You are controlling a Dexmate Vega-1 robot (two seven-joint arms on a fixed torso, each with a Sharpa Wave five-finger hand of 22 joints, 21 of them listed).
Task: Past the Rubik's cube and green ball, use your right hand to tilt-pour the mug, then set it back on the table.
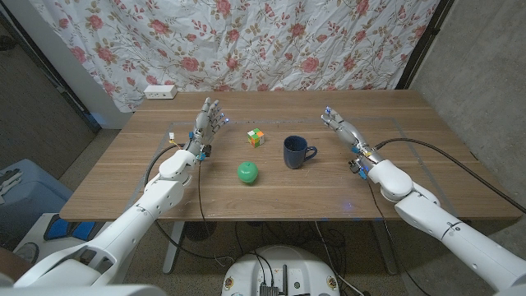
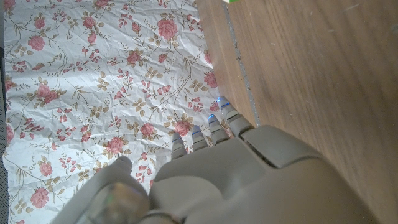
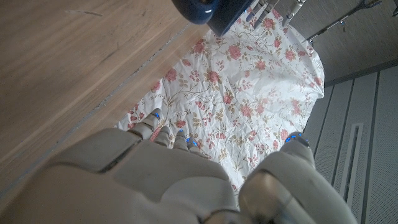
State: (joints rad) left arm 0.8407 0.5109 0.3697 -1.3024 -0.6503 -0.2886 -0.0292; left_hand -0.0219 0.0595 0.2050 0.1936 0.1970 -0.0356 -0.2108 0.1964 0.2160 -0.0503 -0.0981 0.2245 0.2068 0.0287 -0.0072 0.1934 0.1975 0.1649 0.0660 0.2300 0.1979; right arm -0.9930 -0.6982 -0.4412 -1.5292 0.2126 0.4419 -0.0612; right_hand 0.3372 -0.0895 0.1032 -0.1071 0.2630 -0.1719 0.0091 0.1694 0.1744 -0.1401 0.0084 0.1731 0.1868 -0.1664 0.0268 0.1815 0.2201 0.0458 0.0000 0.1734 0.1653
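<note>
A dark blue mug (image 1: 297,151) stands upright at the table's middle, its handle toward my right arm; its edge (image 3: 208,12) shows in the right wrist view. Left of it a green ball (image 1: 248,172) lies nearer the front edge, and a Rubik's cube (image 1: 256,137) sits farther back. My right hand (image 1: 343,129) hovers to the right of the mug, apart from it, fingers spread and empty; its back (image 3: 143,180) shows in the right wrist view. My left hand (image 1: 206,125) stands left of the cube, fingers spread, holding nothing; its back (image 2: 249,168) shows in the left wrist view.
A white power strip (image 1: 160,92) lies at the table's back left edge. A floral cloth (image 1: 246,41) hangs behind the wooden table (image 1: 329,193). Black cables run from both wrists over the front edge. A blue bin (image 1: 20,185) stands on the floor at left.
</note>
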